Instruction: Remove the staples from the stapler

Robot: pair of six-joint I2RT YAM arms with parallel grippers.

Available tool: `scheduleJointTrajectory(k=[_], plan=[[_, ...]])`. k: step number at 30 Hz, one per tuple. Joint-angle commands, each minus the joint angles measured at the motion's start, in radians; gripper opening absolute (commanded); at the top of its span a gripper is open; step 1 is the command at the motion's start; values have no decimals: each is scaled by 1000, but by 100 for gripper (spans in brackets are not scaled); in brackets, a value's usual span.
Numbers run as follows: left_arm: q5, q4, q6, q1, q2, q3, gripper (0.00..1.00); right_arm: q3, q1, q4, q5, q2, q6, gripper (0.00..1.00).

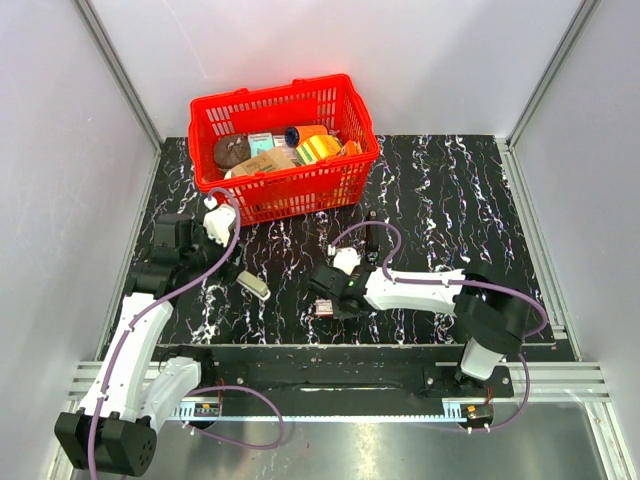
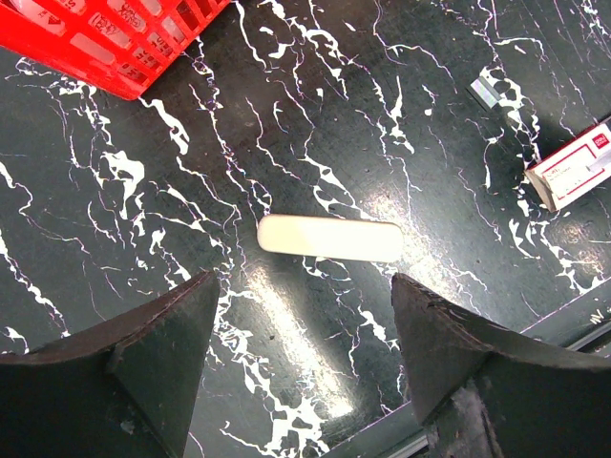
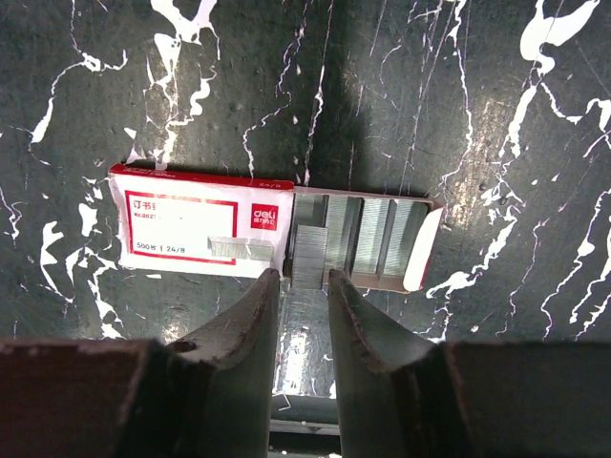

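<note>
The stapler (image 2: 329,239) is a cream oblong lying flat on the black marbled table; it also shows in the top view (image 1: 255,288). My left gripper (image 2: 301,279) is open and empty, well above and to one side of the stapler, with its jaws wide. A white and red staple box (image 3: 205,229) lies open with staple strips in its tray (image 3: 382,234). My right gripper (image 3: 302,274) is nearly shut on a staple strip (image 3: 307,253) at the tray's near edge. The box shows in the top view (image 1: 325,306) under the right gripper (image 1: 328,292).
A red basket (image 1: 268,98) full of packets stands at the back left; its corner shows in the left wrist view (image 2: 95,38). A small loose staple piece (image 2: 485,91) lies near the box (image 2: 573,172). The table's front rail is close to the right gripper.
</note>
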Motion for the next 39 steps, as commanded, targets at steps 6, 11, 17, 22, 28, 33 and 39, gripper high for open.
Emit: scheduleJointTrajectory(k=[6,11,17,22,28,33,39], plan=[[8,23,13,5,-8,2,78,38,-13,-2,50,-18,7,28],[3,29,14,5,-8,1,78,36,-16,1,47,-9,4,23],[5,32,14,5,-2,-5,78,29,-21,11,42,-11,4,17],[6,38,14,5,1,-12,78,20,-21,11,45,-20,4,10],[11,40,11,5,4,-13,78,-5,-21,21,56,-38,18,9],[12,42,11,7,-1,-13,78,-14,-21,26,68,-46,27,9],[12,39,11,5,-5,-15,78,-17,-21,31,77,-38,33,9]])
